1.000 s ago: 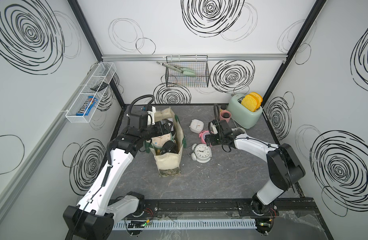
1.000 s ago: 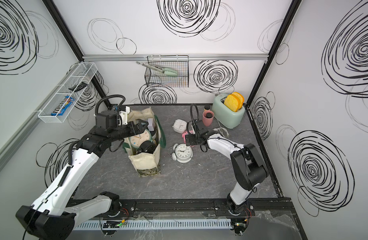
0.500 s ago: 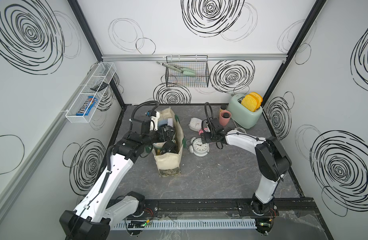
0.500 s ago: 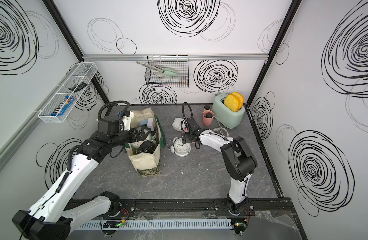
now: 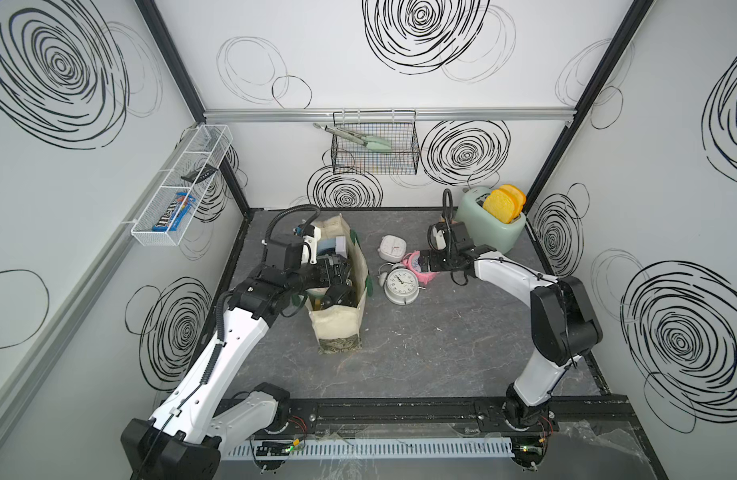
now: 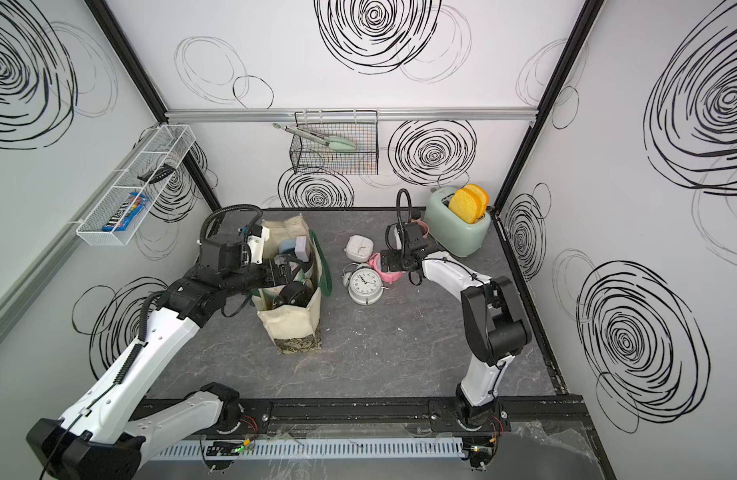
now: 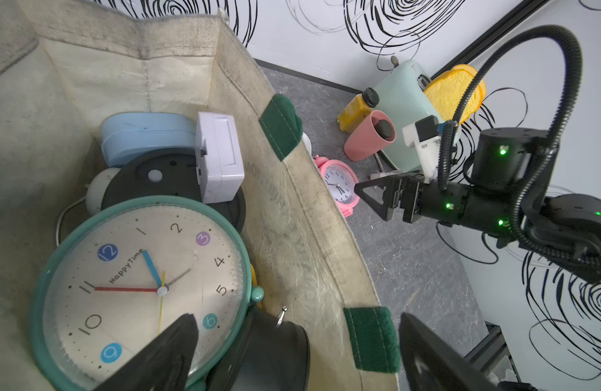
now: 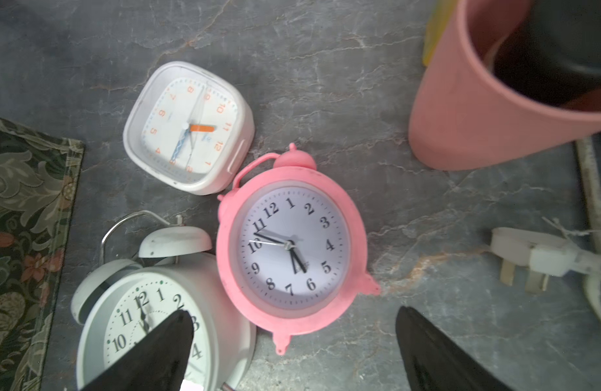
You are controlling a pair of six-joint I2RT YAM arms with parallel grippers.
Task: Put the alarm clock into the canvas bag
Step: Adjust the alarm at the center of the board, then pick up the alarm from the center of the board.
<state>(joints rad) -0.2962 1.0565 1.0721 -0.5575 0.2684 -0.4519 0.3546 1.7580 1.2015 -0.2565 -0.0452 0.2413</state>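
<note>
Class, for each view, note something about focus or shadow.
Right wrist view: the pink alarm clock is sharp, the close pink cup and dark right fingertips are soft. Left wrist view: the teal clock in the canvas bag reads clearly; near left fingertips blur. Both top views: even light, faint shadows on the table.

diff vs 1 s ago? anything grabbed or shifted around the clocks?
Right gripper swung in over the clocks and is still moving, open, above the pink round alarm clock. The white twin-bell alarm clock seems nudged toward the back, now against the pink one. Left gripper eased slightly further across the cream canvas bag rim, open. Nothing taken or released. Bag, square white clock and mint toaster unchanged.
</note>
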